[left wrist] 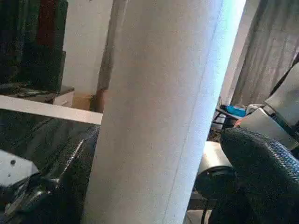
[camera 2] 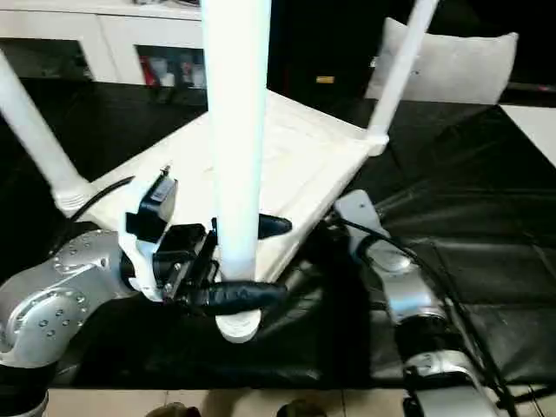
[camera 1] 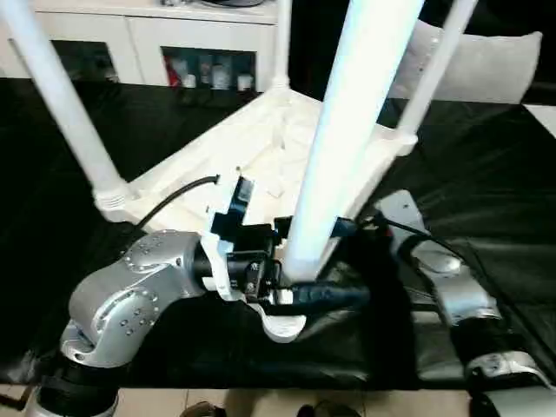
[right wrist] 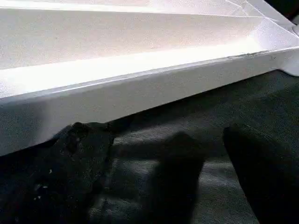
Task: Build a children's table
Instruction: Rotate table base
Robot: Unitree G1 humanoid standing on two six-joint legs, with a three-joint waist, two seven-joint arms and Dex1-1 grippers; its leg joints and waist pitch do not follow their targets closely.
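The children's table lies upside down on a black cloth, its ribbed white underside (camera 1: 261,148) facing up. White legs stand in the corner sockets: one at the left (camera 1: 61,104), one at the back (camera 1: 282,43), one at the right (camera 1: 434,69) and the nearest one (camera 1: 347,130). My left gripper (camera 2: 252,261) is open around the base of the nearest leg, one black finger (camera 2: 243,295) in front and one behind it. In the left wrist view a gap shows between that leg (left wrist: 159,112) and one finger (left wrist: 261,177). My right gripper (right wrist: 168,140) is open, low over the cloth beside the top's rim (right wrist: 140,88).
A white cabinet (camera 1: 174,43) with dark glass compartments stands at the back left. A pale cushion-like shape (camera 1: 486,61) is at the back right. The black cloth (camera 1: 486,174) covers the work surface and ends at the near edge, with floor below.
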